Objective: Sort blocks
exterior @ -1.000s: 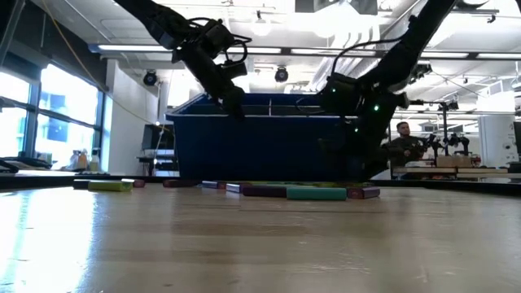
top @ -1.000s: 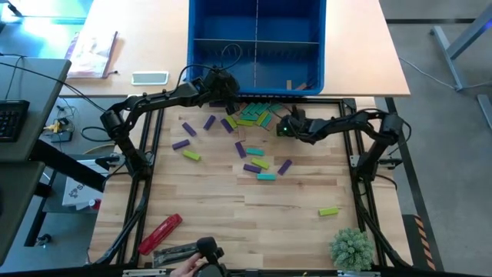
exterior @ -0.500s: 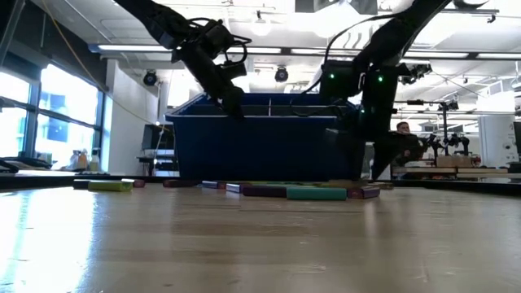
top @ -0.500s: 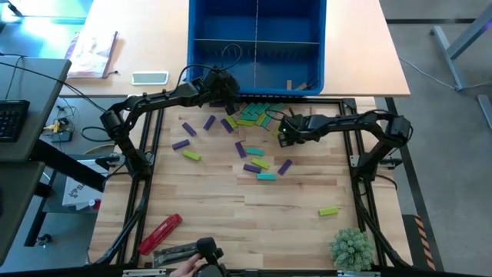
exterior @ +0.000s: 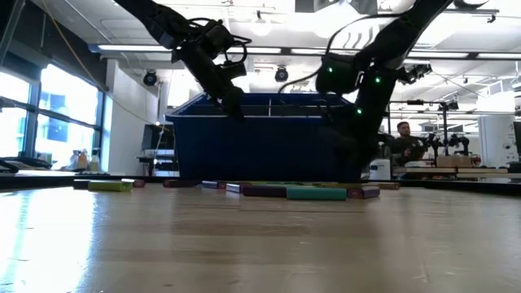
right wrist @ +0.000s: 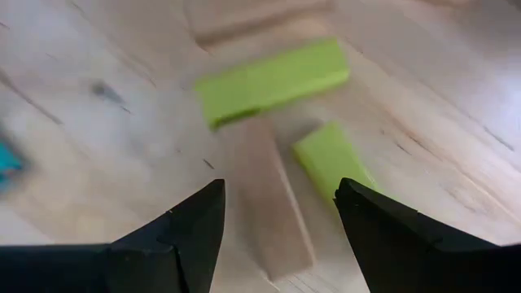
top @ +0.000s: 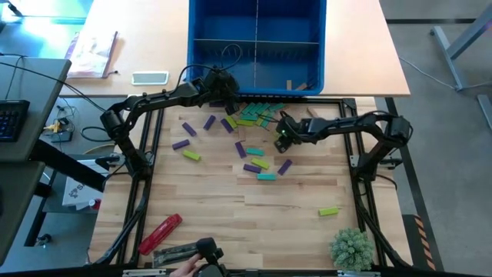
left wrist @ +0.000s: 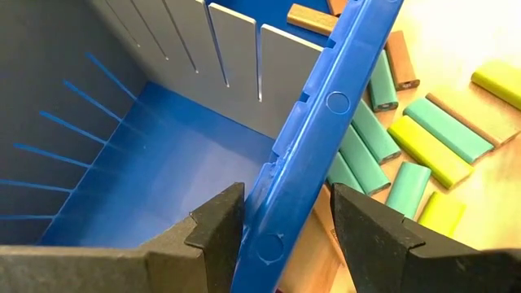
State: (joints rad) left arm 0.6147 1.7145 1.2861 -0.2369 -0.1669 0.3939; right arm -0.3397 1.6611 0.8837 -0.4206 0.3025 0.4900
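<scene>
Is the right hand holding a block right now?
No: in the right wrist view the right hand is open and empty, with a tan block and two lime blocks lying on the table below it.

One camera hangs overhead, looking straight down on the whole desk (top: 292,223) and blue bin (top: 257,46). Another sits at desk-top level, facing across the planks toward that bin (exterior: 260,138) and the room behind. The left wrist camera peers close over the bin's rim (left wrist: 313,146); the right wrist camera hovers close above lime blocks (right wrist: 273,81).
</scene>
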